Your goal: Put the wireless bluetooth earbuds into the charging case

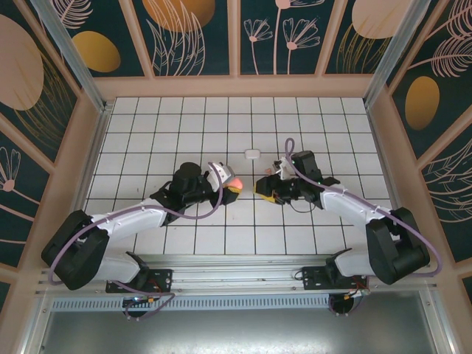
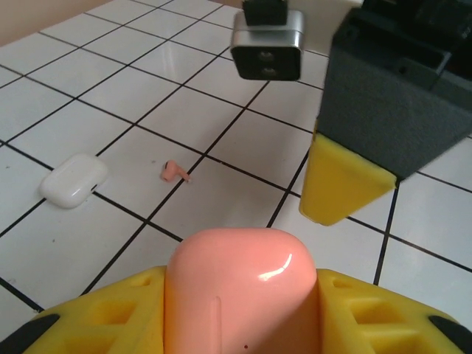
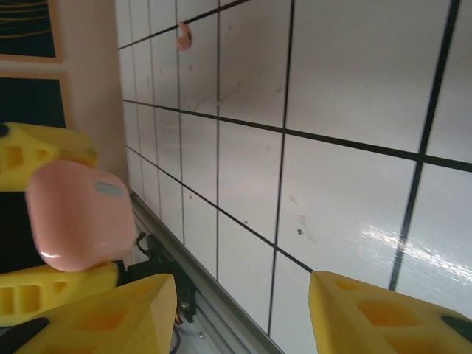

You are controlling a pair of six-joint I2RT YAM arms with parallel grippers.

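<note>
We present the closed pink case (image 2: 240, 284).
Left jaws pinch it; right jaws spread; next, we think, its lid needs opening.

Salmon-pink rounded plastic case (image 2: 240, 287): smooth, glossy, bright highlight on top. Yellow plastic fingers (image 2: 110, 313) either side of it: matt, with recessed pockets. Near-left white rounded plastic case (image 2: 74, 179): smooth, soft sheen. White tiled table (image 2: 243, 147): glossy, reflective.

Salmon-pink earbud (image 2: 175, 172) lies on the bench just beside white case (image 2: 74, 179). Closed pink case (image 2: 240, 287) is clamped in left pincer (image 1: 233, 184) nearby.
</note>
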